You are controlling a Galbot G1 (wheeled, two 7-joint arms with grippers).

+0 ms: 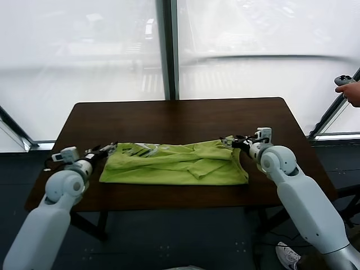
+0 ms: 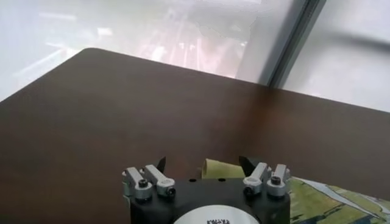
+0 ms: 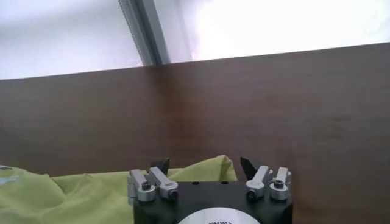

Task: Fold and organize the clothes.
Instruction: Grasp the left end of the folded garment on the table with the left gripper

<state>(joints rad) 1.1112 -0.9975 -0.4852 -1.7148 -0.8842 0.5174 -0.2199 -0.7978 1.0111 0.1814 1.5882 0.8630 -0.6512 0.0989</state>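
Observation:
The lime-green T-shirt [image 1: 177,162] lies folded into a wide band across the middle of the brown table [image 1: 180,118], its white-grey print showing near its left end. My left gripper [image 1: 107,149] sits low at the shirt's left far corner. In the left wrist view it [image 2: 203,163] is open, with a corner of the shirt [image 2: 220,170] between the spread jaws. My right gripper [image 1: 228,141] is at the shirt's right far corner. In the right wrist view it [image 3: 205,164] is open, with a raised fold of the shirt [image 3: 201,170] between the jaws.
Bare table top lies beyond the shirt up to the far edge by the windows. A window post [image 1: 169,50] stands behind the table. A person's hand with a controller [image 1: 349,87] shows at the far right.

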